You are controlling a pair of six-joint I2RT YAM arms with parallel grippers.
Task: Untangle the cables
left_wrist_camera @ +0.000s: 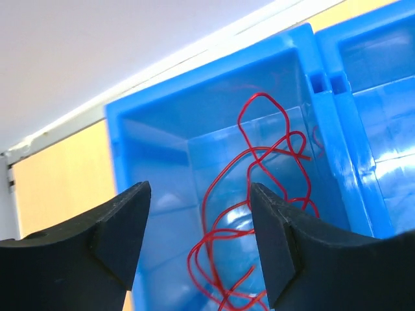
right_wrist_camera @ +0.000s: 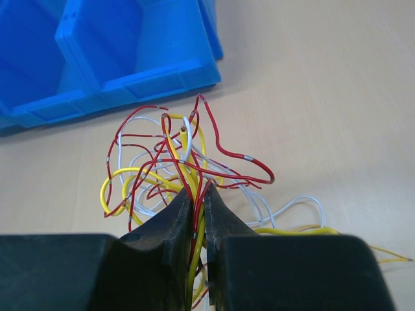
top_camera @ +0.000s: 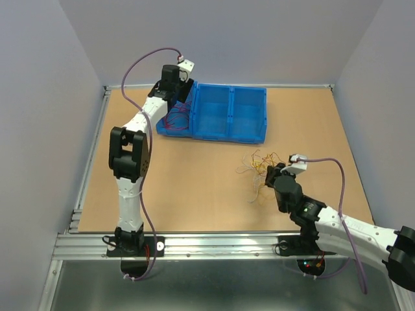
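Two states: L hand (left_wrist_camera: 201, 194) released over red cables (left_wrist_camera: 259, 168) in blue bin (left_wrist_camera: 149, 129), R hand (right_wrist_camera: 198, 194) clenched on tangled cables (right_wrist_camera: 175, 162).

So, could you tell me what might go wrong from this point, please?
1. The right pincer is shut on several red and yellow strands of the tangled cables at once. Pulling now would probably drag the whole knot across the table, or tighten it, rather than free one wire.
2. The red wires in the left compartment of the blue bin loop up close to the open left pincer. A finger might snag a loop and lift them out.
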